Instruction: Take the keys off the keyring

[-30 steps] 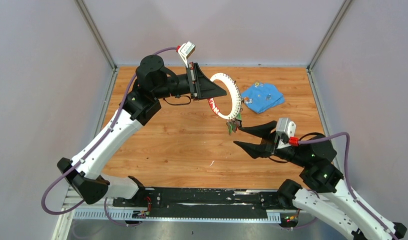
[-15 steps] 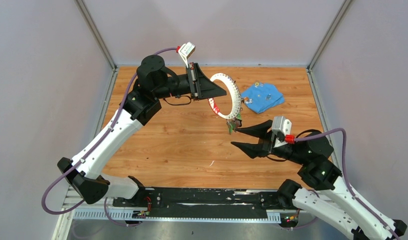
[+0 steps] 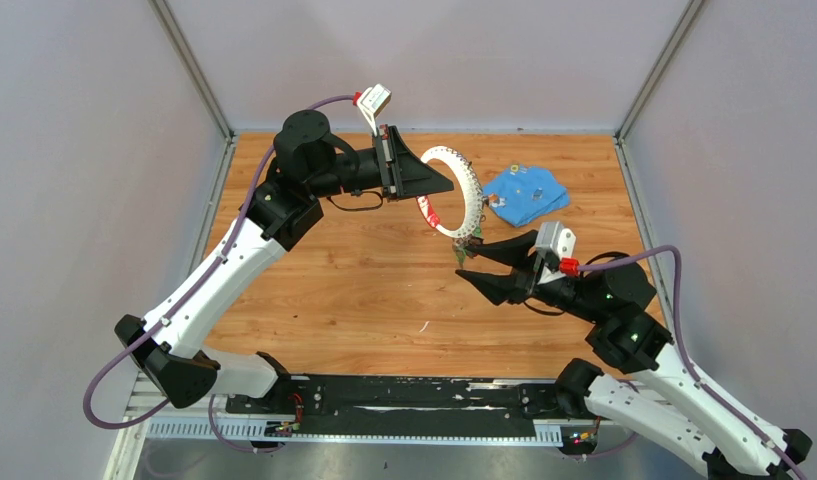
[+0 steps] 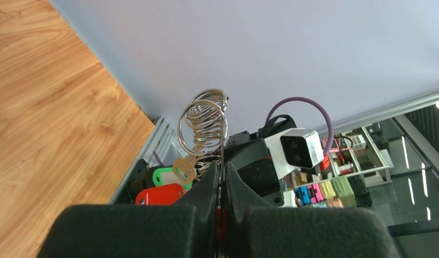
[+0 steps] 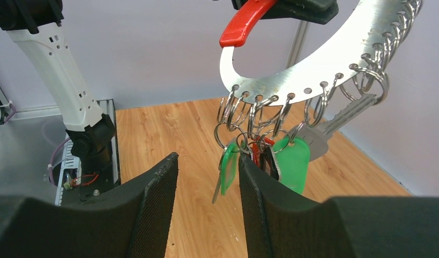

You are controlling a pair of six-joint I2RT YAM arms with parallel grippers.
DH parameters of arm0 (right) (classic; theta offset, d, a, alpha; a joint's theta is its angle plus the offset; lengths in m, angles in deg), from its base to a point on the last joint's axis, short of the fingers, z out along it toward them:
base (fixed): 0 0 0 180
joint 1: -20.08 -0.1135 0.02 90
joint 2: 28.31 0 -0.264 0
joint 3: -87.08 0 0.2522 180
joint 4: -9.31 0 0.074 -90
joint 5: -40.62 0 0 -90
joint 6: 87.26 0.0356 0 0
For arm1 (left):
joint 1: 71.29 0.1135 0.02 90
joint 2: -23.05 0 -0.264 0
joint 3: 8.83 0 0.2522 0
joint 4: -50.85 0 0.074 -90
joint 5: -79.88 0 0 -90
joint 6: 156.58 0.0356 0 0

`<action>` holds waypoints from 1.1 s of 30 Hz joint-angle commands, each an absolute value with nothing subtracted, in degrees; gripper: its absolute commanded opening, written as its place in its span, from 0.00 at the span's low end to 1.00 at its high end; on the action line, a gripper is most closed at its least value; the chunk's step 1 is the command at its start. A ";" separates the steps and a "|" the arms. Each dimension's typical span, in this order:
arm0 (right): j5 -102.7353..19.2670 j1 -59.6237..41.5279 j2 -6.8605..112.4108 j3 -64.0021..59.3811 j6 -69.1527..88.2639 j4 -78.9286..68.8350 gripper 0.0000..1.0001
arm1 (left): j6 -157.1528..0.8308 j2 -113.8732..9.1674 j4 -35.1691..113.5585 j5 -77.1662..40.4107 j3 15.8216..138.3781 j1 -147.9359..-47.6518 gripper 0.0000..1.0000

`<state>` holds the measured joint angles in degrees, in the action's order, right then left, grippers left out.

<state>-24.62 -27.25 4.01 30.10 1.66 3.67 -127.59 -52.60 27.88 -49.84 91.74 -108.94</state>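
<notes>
Left gripper (image 3: 446, 186) is clenched on the keyring (image 5: 314, 64) at its red sleeve (image 5: 246, 21), holding it in the air above the table (image 3: 364, 280), toward the far side. I judge the ring stiff, thin and slick. The keys (image 5: 265, 153) dangle from small split loops (image 5: 244, 105) along its lower rim, light and free to swing, so I'd pinch one flat green head (image 5: 292, 161), not the bunch. Right gripper (image 5: 206, 161) is about half open close to that cluster, grasping nothing. I can read no writing on the keys.
</notes>
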 commanded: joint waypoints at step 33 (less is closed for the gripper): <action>-29.13 -28.44 7.93 35.35 8.42 17.87 0.22 | -127.37 -52.54 28.60 -50.68 92.89 -109.53 0.00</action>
<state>-28.12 -27.56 8.29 34.63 7.08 14.55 -127.42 -52.60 27.92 -49.84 91.74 -108.94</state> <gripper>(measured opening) 0.252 0.022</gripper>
